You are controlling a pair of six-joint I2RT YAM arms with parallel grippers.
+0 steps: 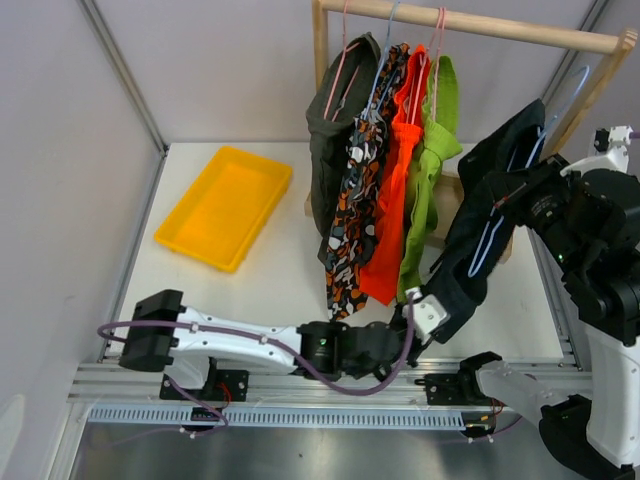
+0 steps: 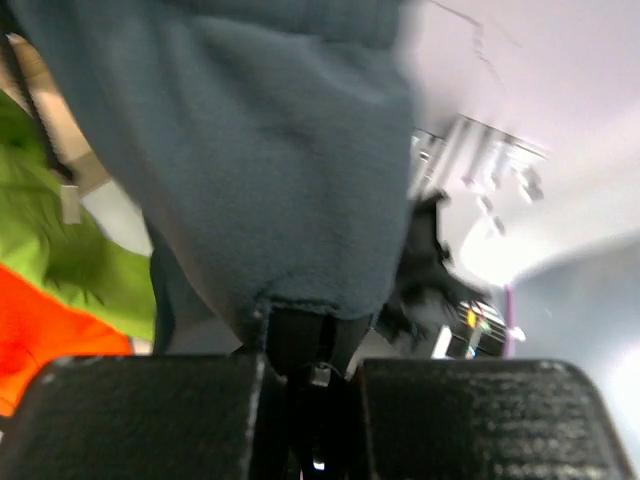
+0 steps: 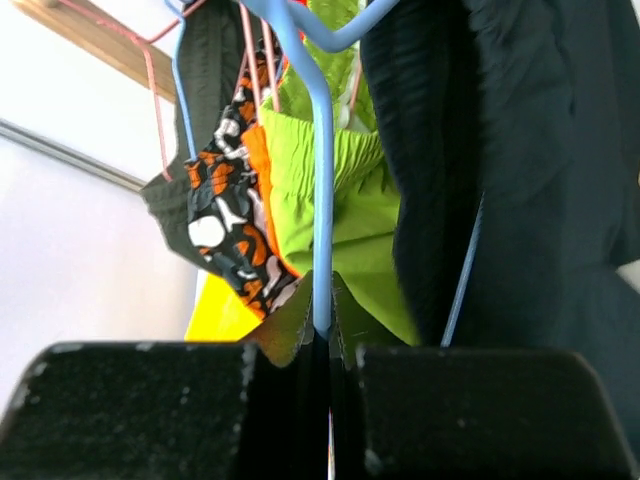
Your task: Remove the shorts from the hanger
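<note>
The dark navy shorts point(image 1: 478, 235) hang on a blue wire hanger point(image 1: 487, 246) held away from the rack, to its right. My right gripper point(image 1: 512, 192) is shut on that hanger's wire point(image 3: 322, 200), with the navy cloth point(image 3: 520, 150) just beside it. My left gripper point(image 1: 432, 308) reaches in low and is shut on the bottom hem of the navy shorts point(image 2: 280, 150). Dark olive point(image 1: 335, 120), camouflage point(image 1: 355, 210), orange point(image 1: 390, 220) and lime green shorts point(image 1: 428, 190) still hang on the rack.
The wooden rack rail point(image 1: 480, 25) runs across the back, with its post at the right point(image 1: 590, 95). A yellow tray point(image 1: 225, 205) lies on the table at the left. White walls close the back and the left side.
</note>
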